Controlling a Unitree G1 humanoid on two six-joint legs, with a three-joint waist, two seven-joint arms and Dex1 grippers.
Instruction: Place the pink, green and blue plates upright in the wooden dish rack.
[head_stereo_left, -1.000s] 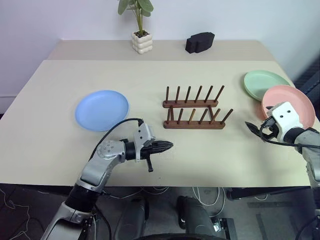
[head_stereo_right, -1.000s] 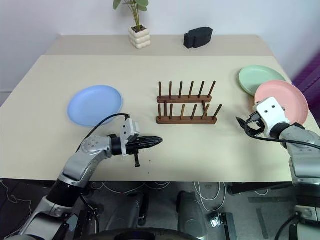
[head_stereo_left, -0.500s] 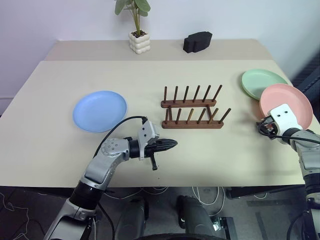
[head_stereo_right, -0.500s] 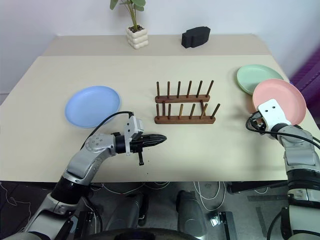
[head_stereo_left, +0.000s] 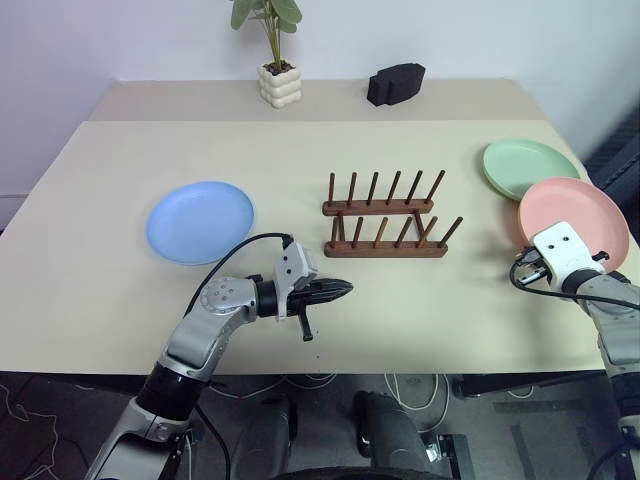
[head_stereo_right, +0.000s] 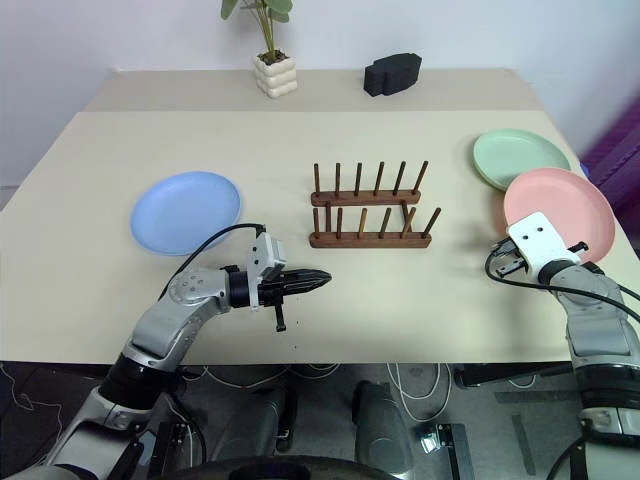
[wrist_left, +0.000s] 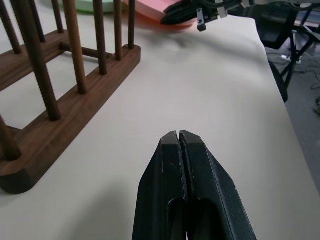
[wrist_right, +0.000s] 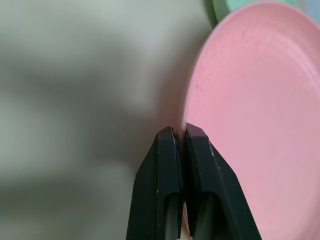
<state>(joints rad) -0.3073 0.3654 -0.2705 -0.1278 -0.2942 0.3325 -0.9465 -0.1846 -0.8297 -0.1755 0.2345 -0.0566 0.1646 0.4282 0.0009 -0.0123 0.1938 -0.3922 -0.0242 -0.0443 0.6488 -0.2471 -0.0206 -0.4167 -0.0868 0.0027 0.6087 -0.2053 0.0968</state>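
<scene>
Blue plate (head_stereo_left: 201, 221) flat near desk's (head_stereo_left: 100, 290) left edge. Left gripper (head_stereo_left: 343, 290) pressed together near front edge, pointing right. Wooden dish rack (head_stereo_left: 384, 217) mid-desk, rails running left to right, pegs up, empty. Green plate (head_stereo_left: 530, 166) flat by right edge, pink plate (head_stereo_left: 588, 208) just in front, overlapping it. Right gripper (wrist_right: 181, 134), in wrist view, pinching pink plate's near rim. Beige desk against white wall; potted plant (head_stereo_left: 274, 50) and black block (head_stereo_left: 398, 83) along back edge.

A beige table (head_stereo_left: 120, 290) bears a blue plate (head_stereo_left: 201, 221) at left, a wooden dish rack (head_stereo_left: 384, 221) at centre, and green (head_stereo_left: 527, 166) and pink plates (head_stereo_left: 585, 207) overlapping at right. A potted plant (head_stereo_left: 279, 70) and black block (head_stereo_left: 398, 84) stand along the far edge.
</scene>
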